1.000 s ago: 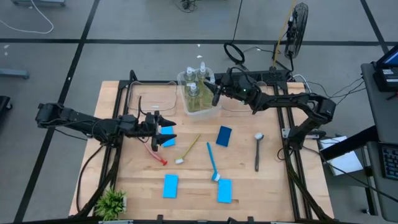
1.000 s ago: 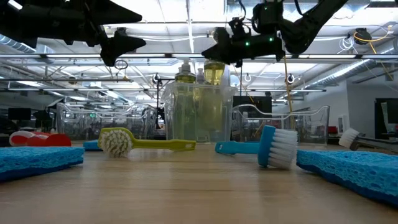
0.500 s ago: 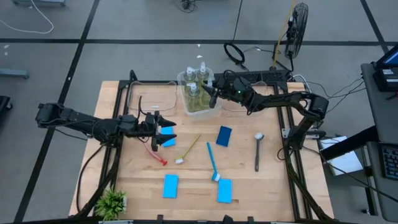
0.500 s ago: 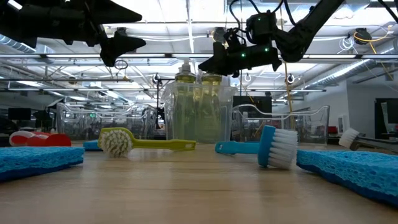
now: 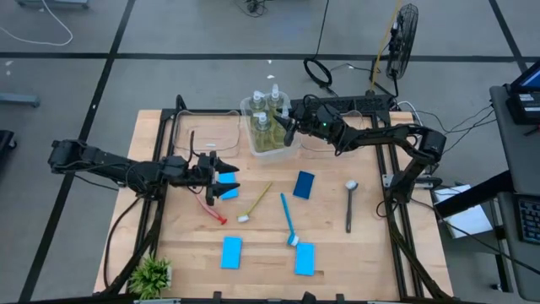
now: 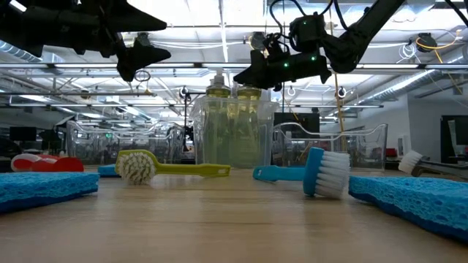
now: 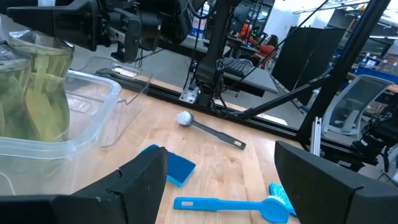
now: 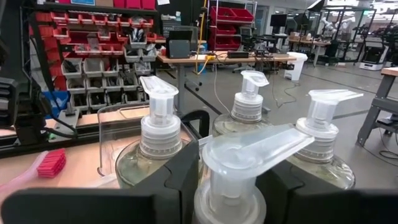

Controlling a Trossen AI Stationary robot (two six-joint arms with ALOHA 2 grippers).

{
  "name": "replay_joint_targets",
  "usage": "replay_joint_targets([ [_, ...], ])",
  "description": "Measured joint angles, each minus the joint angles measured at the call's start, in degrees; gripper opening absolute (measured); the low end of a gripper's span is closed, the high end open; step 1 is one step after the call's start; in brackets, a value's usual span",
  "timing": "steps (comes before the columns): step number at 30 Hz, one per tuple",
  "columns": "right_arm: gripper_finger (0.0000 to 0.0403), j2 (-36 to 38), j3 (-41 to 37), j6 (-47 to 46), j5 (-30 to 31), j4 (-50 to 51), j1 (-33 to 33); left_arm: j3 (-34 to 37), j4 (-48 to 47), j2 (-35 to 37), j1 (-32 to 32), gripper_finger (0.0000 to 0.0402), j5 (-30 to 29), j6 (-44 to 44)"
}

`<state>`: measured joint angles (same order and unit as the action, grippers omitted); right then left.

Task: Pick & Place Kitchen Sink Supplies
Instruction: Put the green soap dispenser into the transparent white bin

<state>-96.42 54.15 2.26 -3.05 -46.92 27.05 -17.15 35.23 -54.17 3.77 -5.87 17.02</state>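
A clear bin (image 5: 272, 145) at the table's far middle holds several pump bottles of yellow-green liquid (image 5: 263, 127). My right gripper (image 5: 288, 128) reaches over it from the right, shut on the nearest-right pump bottle (image 8: 231, 186), which stands level with the others (image 6: 251, 120). My left gripper (image 5: 229, 171) hovers open above the table's left half with nothing between its fingers (image 7: 233, 186). On the wood lie blue sponges (image 5: 305, 184) (image 5: 231, 252) (image 5: 305, 258), and red (image 5: 211, 209), yellow-green (image 5: 256, 203), blue (image 5: 288, 221) and dark grey (image 5: 349, 205) brushes. My right gripper has the pump bottle's white collar (image 8: 229, 205), just under the pump head, between its two fingers (image 8: 183, 177). The fingers lie level and come from the table's right side. The bottle stands upright inside the bin among the other bottles.
A fourth blue sponge (image 5: 226, 192) lies under my left gripper. Empty clear bins stand left (image 5: 207, 135) and right (image 5: 325, 142) of the bottle bin. A small potted plant (image 5: 152, 274) sits at the near left corner. The middle of the table has open wood.
My right gripper has sunk toward the bin with the pump bottle, which has gone down from above the others to stand level with them. It has also shifted slightly toward the table's left. For the last half second it has kept still.
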Motion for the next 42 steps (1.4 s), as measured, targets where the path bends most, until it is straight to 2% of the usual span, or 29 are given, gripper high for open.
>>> replay_joint_targets([
  [15,0.0116,0.02,-0.04,1.29,-0.35,-0.32,0.0,0.0,-0.42,0.0,0.0,0.0296,0.0,-0.04],
  [20,0.0116,0.02,-0.04,1.66,-4.47,-1.36,0.0,0.0,-0.46,0.0,0.0,0.0296,-0.01,-0.04],
  [28,0.012,0.04,-0.04,2.33,-5.28,-0.78,0.0,0.0,-0.71,0.0,0.02,0.0296,0.0,-0.09],
  [42,0.0236,1.15,-0.11,3.39,-4.44,0.79,1.11,0.0,-0.77,0.0,0.02,0.0296,0.0,-0.11],
])
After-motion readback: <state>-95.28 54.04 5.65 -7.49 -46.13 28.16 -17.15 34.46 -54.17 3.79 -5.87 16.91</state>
